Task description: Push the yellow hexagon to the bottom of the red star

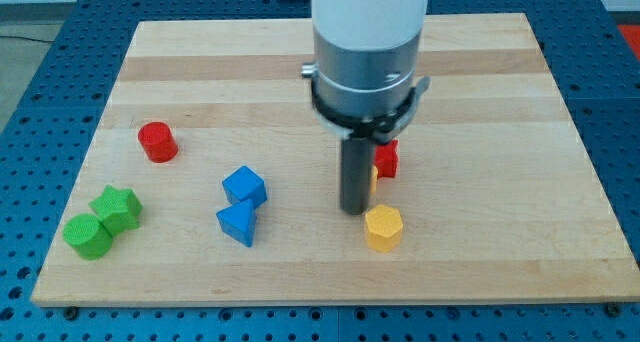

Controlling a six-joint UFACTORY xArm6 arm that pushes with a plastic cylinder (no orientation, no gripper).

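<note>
so starting from the view's bottom and working up: nearest thing on the desk [480, 272] is the yellow hexagon [383, 227], sitting a bit toward the view's right of centre, and that's the block the task is about. Roughly level with it, over at the view's left, there's a green pair touching each other, a green round-ish block [88, 236] and a green star-like one [117, 209] just above it; shapes are a bit mushy so don't quote me. Between those and the hexagon there's a blue triangle [238, 224] with a blue cube [245, 186] right above it, touching or nearly. Then my tip [354, 211], which lands just up and to the view's left of the hexagon, very close, can't tell if it's actually touching. No jaws on this rig, it's just a rod, so nothing open or shut to report. Behind the rod there's a sliver of another yellow block [373, 177], mostly hidden, shape unknown. Right next to that is the red star [387, 159], half hidden by the rod and collar, so I'm taking "star" from the task. The hexagon is already below the star in the view, near it but not right against it, so my guess is the job's close to done and the tip's there because it's nudging the hexagon into line. Further up at the view's left is a red cylinder [157, 141], well apart from everything, and the wood at the view's top just carries the arm's big white body [368, 42]
</note>
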